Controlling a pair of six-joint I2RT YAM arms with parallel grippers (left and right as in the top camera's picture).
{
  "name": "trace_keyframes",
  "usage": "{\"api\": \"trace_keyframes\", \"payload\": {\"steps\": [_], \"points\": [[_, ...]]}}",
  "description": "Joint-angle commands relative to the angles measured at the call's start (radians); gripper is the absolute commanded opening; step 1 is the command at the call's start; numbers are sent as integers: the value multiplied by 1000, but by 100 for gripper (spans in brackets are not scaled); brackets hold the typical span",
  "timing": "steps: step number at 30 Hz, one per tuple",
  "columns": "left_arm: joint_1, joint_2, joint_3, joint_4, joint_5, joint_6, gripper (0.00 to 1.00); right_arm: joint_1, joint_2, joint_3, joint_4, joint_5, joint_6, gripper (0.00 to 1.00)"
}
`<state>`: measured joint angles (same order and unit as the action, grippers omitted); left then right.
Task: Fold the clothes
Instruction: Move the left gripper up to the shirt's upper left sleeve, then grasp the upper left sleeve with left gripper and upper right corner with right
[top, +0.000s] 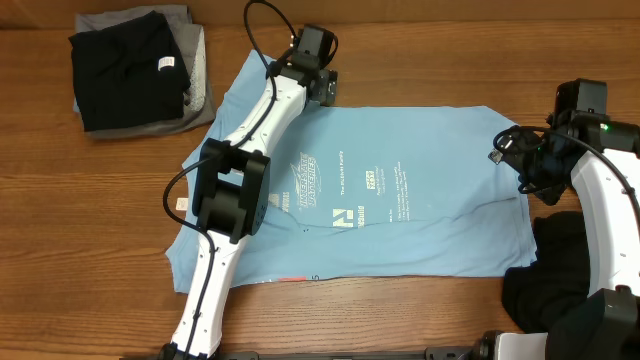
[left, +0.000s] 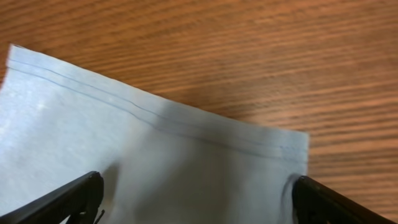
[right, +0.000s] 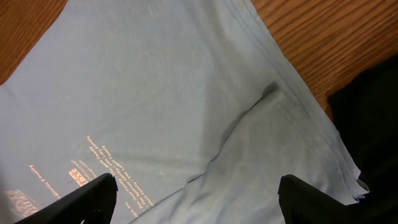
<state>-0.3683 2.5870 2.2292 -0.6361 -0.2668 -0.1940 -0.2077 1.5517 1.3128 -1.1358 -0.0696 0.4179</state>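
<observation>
Two wide, empty grippers we record: left gripper (left: 199, 208) at the hem of the light-blue T-shirt (top: 420, 200), right gripper (right: 199, 202) at its creased edge.

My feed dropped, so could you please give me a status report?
Left tool open, right tool open. Light-blue printed T-shirt spread out, unfolded. Black fabric heap near right tool.

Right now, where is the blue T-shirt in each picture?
Overhead: blue T-shirt spread across the middle.
Left wrist: its stitched hem fills the lower left.
Right wrist: the shirt covers most, pink lettering lower left.
Shared landmark: the wooden table, showing beyond the shirt's edge.
</observation>
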Motion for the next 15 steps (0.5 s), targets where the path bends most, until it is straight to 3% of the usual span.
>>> {"api": "trace_keyframes", "payload": {"steps": [1, 9, 15], "points": [[5, 27, 25, 11, -1, -23, 96, 6, 4, 22, 14, 16, -6, 87], [10, 56, 25, 13, 25, -23, 92, 6, 4, 22, 50, 16, -3, 87], [11, 57, 25, 42, 27, -22, 96, 6, 4, 22, 56, 16, 0, 88]]}}
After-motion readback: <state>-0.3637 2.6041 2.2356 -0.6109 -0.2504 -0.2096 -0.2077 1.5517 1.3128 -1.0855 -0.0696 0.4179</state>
